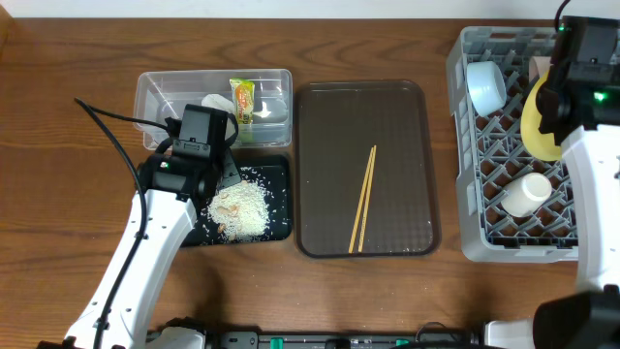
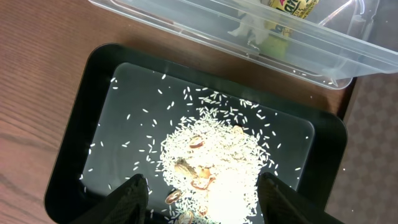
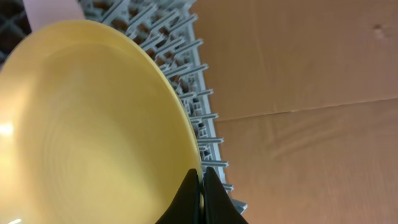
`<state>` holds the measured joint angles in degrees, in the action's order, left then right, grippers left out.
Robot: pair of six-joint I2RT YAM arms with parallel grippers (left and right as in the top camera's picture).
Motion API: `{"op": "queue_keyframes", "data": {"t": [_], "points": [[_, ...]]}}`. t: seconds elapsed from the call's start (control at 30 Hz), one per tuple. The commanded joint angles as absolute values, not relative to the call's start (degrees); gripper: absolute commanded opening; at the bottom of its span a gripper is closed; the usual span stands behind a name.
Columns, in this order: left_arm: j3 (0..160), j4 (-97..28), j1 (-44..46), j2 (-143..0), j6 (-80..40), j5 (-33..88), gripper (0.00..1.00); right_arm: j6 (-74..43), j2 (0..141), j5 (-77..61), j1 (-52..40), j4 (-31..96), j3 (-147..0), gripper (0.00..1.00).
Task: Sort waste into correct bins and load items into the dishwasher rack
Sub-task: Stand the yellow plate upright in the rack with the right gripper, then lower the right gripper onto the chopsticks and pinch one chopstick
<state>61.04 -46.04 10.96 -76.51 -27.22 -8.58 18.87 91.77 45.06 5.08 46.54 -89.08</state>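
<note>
My right gripper (image 3: 200,186) is shut on the rim of the yellow plate (image 3: 87,124), holding it on edge over the grey dishwasher rack (image 1: 465,194); the plate shows in the overhead view (image 1: 539,126) too. The rack holds a light blue bowl (image 1: 484,85) and a small white cup (image 1: 528,194). My left gripper (image 2: 202,199) is open above the black tray (image 2: 74,124), over a pile of white rice (image 2: 214,162). The clear tub (image 1: 155,92) holds the green-and-orange wrapper (image 1: 242,99) and white tissue (image 1: 219,104). Wooden chopsticks (image 1: 363,199) lie on the brown tray (image 1: 320,194).
The left arm's black cable (image 1: 111,126) loops over the table to the left of the tub. The rack stands at the table's right edge, the brown tray between it and the two bins.
</note>
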Motion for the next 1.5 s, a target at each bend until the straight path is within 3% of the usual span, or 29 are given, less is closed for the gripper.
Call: {"op": "queue_keyframes", "data": {"t": [0.0, 0.37, 0.4, 0.47, 0.53, 0.73, 0.9, 1.07, 1.23, 1.47], "points": [[60.9, -46.0, 10.8, -76.9, -27.8, -9.5, 0.59, 18.5, 94.1, 46.9, 5.2, 47.5, -89.1, 0.01], [60.9, -46.0, 10.8, -76.9, -27.8, -9.5, 0.60, 10.5, 98.1, 41.8, 3.4, 49.0, -89.1, 0.02], [60.9, -46.0, 10.8, -76.9, -27.8, -9.5, 0.60, 9.4, 98.2, 38.9, 3.2, 49.2, -89.1, 0.08], [60.9, -46.0, 10.8, -76.9, -27.8, -9.5, 0.59, 8.6, 98.1, 32.4, 3.0, 49.9, -89.1, 0.30], [60.9, -46.0, 10.8, -76.9, -27.8, -9.5, 0.59, 8.6, 98.1, 26.2, 3.0, 50.4, -89.1, 0.38], [60.9, -46.0, 10.8, -76.9, -27.8, -9.5, 0.59, 4.1, 96.1, 17.8, 2.9, 50.6, -89.2, 0.41], [60.9, -46.0, 10.8, -76.9, -27.8, -9.5, 0.59, 1.1, 91.2, 2.7, 1.9, 50.5, -89.2, 0.50], [60.9, -46.0, 10.8, -76.9, -27.8, -9.5, 0.60, -0.6, 89.9, -12.8, -2.0, 54.4, -89.1, 0.50], [60.9, -46.0, 10.8, -76.9, -27.8, -9.5, 0.60, -2.9, 92.9, -13.7, -9.3, 59.9, -86.7, 0.49], [60.9, -46.0, 10.8, -76.9, -27.8, -9.5, 0.59, -10.9, 97.8, -13.7, -18.5, 54.4, -76.1, 0.49]]}}
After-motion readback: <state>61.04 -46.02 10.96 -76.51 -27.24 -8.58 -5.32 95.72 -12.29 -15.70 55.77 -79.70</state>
